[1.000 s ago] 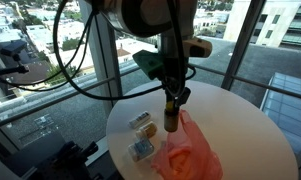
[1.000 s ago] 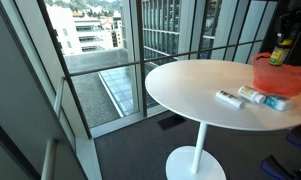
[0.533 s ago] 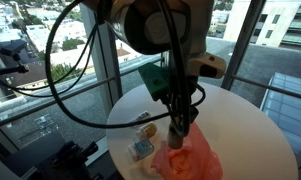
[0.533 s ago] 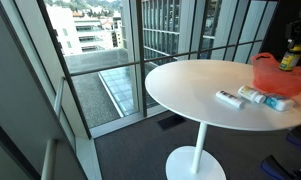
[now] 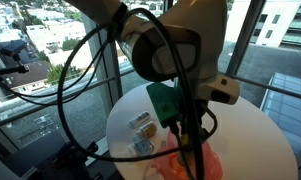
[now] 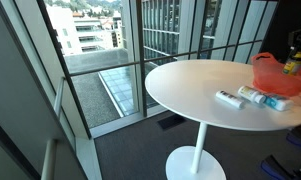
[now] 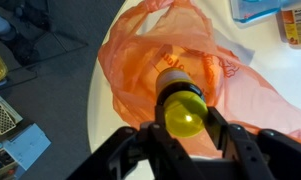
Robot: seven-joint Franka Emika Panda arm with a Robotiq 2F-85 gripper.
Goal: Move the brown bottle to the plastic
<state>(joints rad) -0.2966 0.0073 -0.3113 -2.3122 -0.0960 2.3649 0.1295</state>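
Note:
The brown bottle has a yellow cap and stands upright between my gripper's two fingers, which are shut on it. In the wrist view it hangs over the middle of the crumpled orange plastic bag. In an exterior view the bottle's yellow top shows above the rim of the orange plastic at the table's far right. In an exterior view the arm hides the gripper and bottle; only part of the plastic shows under it.
The round white table stands on a single pedestal beside glass walls. Small packages lie next to the plastic, and also show as tubes. A blue box lies beyond the plastic.
The gripper has come down with the bottle, from above the plastic to low over it. The arm has swung further over the table.

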